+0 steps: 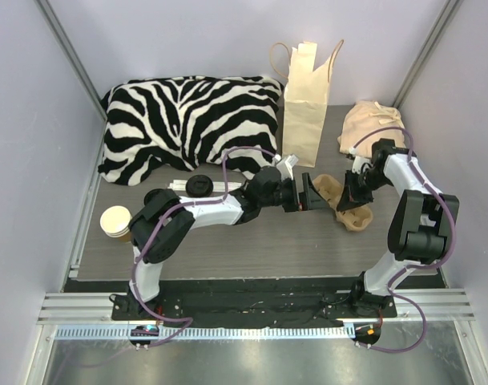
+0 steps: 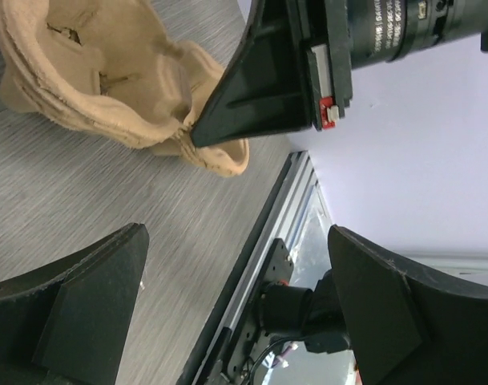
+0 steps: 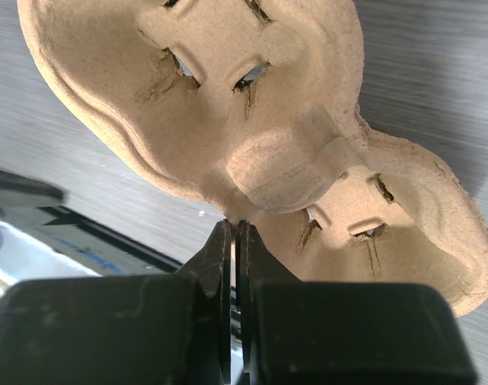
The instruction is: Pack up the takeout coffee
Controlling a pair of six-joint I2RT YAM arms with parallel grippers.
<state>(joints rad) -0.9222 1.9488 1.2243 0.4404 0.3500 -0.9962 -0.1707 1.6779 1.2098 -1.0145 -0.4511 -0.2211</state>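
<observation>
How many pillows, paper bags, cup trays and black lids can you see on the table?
Zebra pillow: 1
Paper bag: 1
Cup tray: 1
Black lid: 2
Total: 5

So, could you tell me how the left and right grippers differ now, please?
The left gripper has its jaws wide open and empty; the right gripper has its jaws shut on the rim of the cup carrier. The left gripper stands apart from the carrier; the right gripper touches it. Both are black and close to the carrier.
</observation>
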